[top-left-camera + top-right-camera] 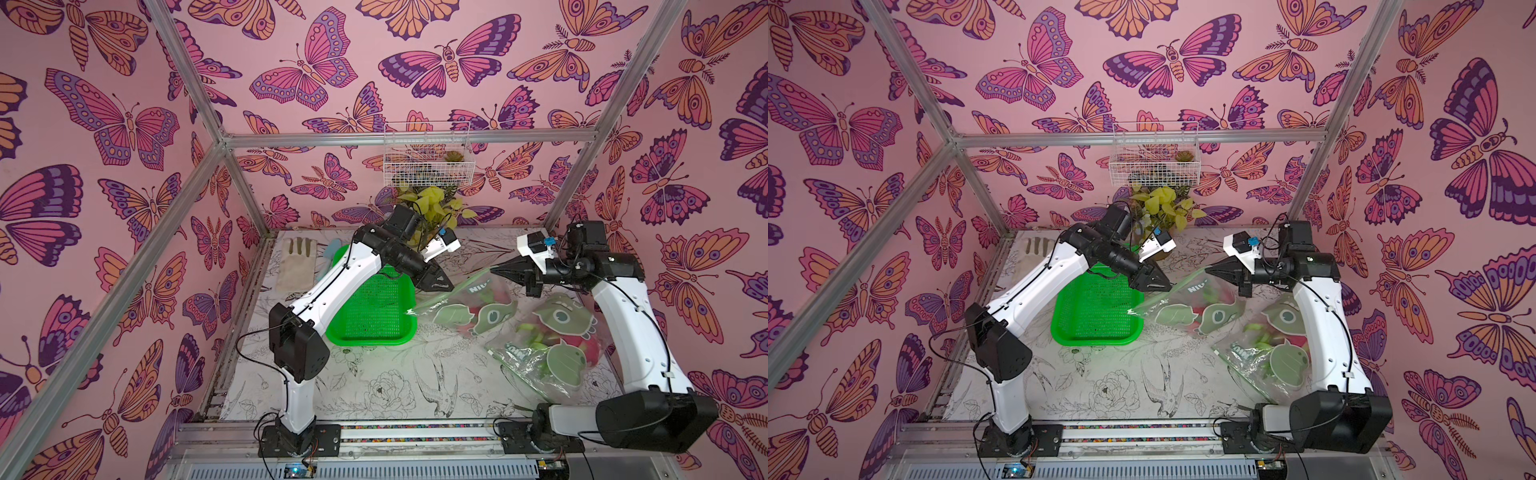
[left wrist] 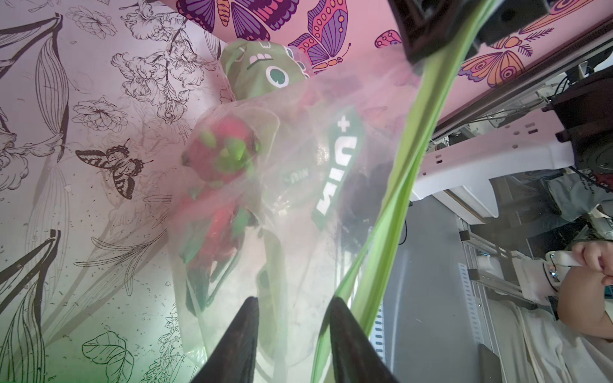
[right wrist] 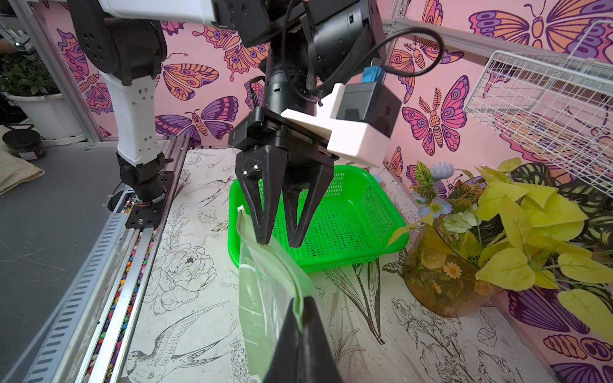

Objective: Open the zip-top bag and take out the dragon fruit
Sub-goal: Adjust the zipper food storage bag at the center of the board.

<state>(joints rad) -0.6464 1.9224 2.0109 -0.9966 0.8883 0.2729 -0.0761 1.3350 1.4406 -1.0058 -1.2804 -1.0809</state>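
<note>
Currently: table [image 1: 374, 386], line-drawn flower print, carries the whole setup. Left arm [image 1: 332, 286] reaches over the green basket [image 1: 374, 316], and right arm [image 1: 623, 324] bends in from the opposite side.

Zip-top bag [image 1: 478, 307] is clear film with green cartoon prints. It hangs between the basket and the right arm, lower part off the table, top edge raised, one corner just beside the basket.

Dragon fruit [image 2: 222, 156] is inside the bag. Red-pink skin with green scales shows through the film in the left wrist view, with another fruit [image 2: 219, 232] just beside it. In a top view more pink [image 1: 590, 345] shows at the bag's end nearest the right arm.

Right gripper [image 3: 300, 308]: fingers together, clamped on the bag's green zip strip.

Left gripper [image 3: 279, 241]: fingers apart, one fingertip [image 3: 263, 237] touching the bag's top edge. The left wrist view shows film lying between the two fingers.

Whether the zip is parted: cannot tell.
</note>
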